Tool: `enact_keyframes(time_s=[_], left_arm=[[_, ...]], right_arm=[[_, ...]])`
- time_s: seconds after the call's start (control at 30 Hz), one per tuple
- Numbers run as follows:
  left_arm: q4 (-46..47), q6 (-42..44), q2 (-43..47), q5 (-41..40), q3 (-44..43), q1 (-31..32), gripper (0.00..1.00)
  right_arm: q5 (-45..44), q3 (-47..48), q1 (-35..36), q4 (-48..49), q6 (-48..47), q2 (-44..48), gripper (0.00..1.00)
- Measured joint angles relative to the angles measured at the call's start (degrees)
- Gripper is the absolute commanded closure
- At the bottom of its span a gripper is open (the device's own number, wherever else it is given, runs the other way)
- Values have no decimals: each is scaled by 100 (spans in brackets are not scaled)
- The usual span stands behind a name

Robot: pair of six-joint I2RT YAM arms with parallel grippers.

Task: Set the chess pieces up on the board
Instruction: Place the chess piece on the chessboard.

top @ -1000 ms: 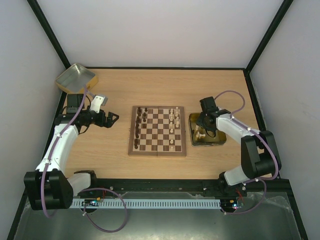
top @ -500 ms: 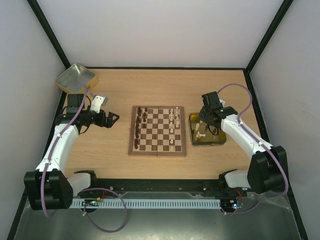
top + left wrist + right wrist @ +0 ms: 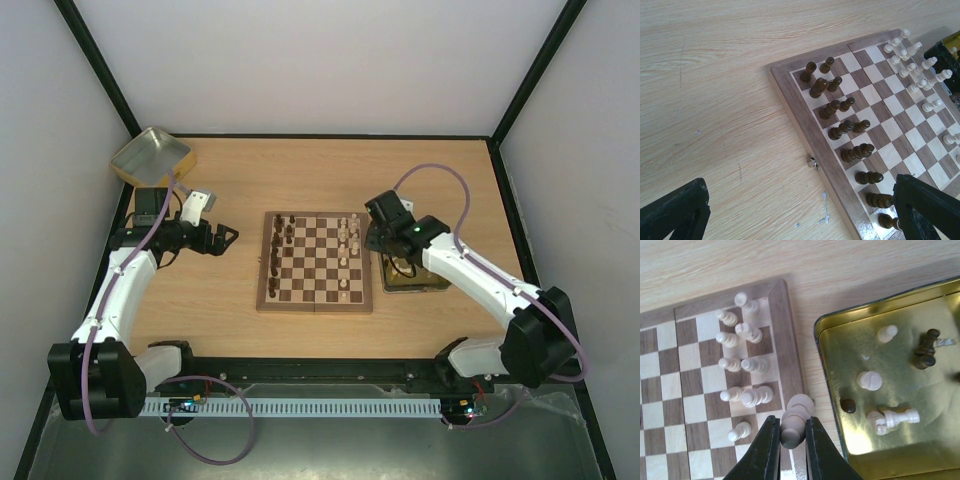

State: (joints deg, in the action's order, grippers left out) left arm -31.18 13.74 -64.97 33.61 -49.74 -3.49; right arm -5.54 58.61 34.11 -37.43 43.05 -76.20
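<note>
1. At table centre, the board (image 3: 315, 262) is laid flat. The dark pieces (image 3: 840, 107) are ranked in two files along its left side, and the cream pieces (image 3: 742, 365) are grouped along its right side.
2. Over the board's right rim, the right gripper (image 3: 790, 427) is closed narrowly on one cream piece (image 3: 796, 412), just beside the gold tray (image 3: 900, 375).
3. Within the gold tray, several cream figures and a few dark ones are contained; one cream figure is lying on its side.
4. Left of the board, the left gripper (image 3: 800, 210) is held above the table (image 3: 715, 100) with jaws spread wide.
5. At the far left corner, a second gold tray (image 3: 152, 155) is placed.
</note>
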Motion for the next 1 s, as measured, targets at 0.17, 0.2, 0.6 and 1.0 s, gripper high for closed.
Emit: enact_keyframes(time_s=[0.17, 0.2, 0.6, 1.0], left_arm=[[0, 0, 0, 0, 0, 0, 1], [0, 0, 0, 0, 0, 0, 1], [0, 0, 0, 0, 0, 0, 1], [0, 0, 0, 0, 0, 0, 1]], right_arm=[[48, -87, 269, 20, 83, -118, 92], [66, -118, 304, 28, 94, -149, 92], [245, -605, 925, 186, 286, -369, 92], [350, -726, 1099, 431, 400, -564, 92]])
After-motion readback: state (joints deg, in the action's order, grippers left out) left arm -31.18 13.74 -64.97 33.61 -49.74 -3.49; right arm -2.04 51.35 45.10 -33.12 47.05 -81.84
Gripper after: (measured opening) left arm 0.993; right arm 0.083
